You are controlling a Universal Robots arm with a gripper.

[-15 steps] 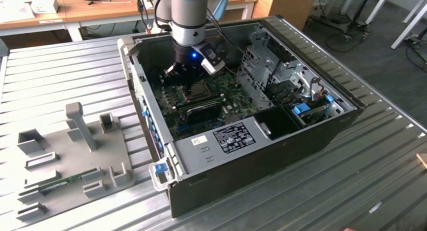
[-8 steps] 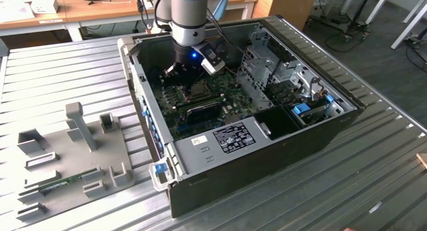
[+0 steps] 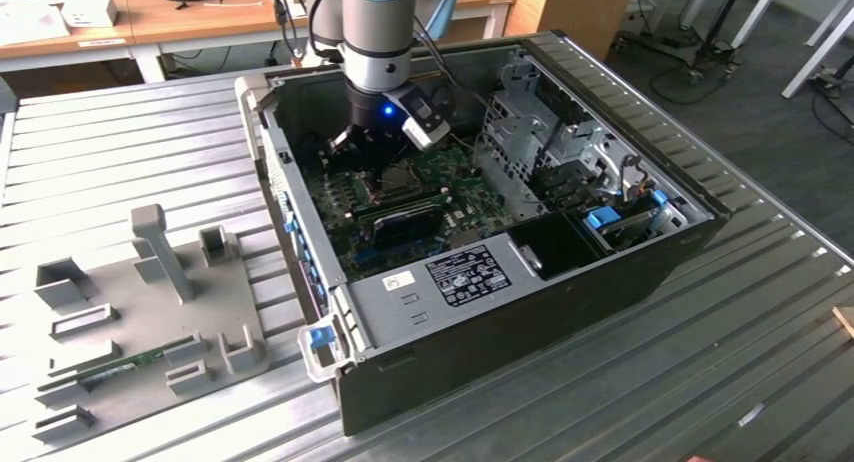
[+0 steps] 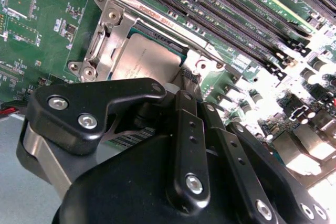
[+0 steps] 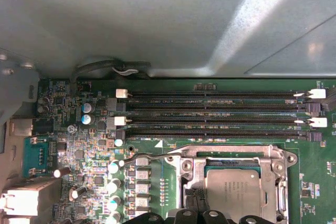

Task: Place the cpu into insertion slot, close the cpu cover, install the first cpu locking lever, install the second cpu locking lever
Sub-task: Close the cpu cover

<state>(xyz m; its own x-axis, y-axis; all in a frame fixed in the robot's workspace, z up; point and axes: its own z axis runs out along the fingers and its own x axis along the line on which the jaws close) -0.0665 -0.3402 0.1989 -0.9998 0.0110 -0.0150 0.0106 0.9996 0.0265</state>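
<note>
A ribbed metal table [image 3: 747, 342] carries an open computer case [image 3: 561, 312]. The gripper [image 4: 178, 85] hangs low inside it, at the edge of the insertion slot [image 5: 231, 165]. It is pressed together. The cpu [image 4: 152, 61] lies in the slot, with the cpu cover [image 4: 113, 30] flat around it. Print on the chip and on the case's label [image 3: 467, 275] is too small to make out.
</note>
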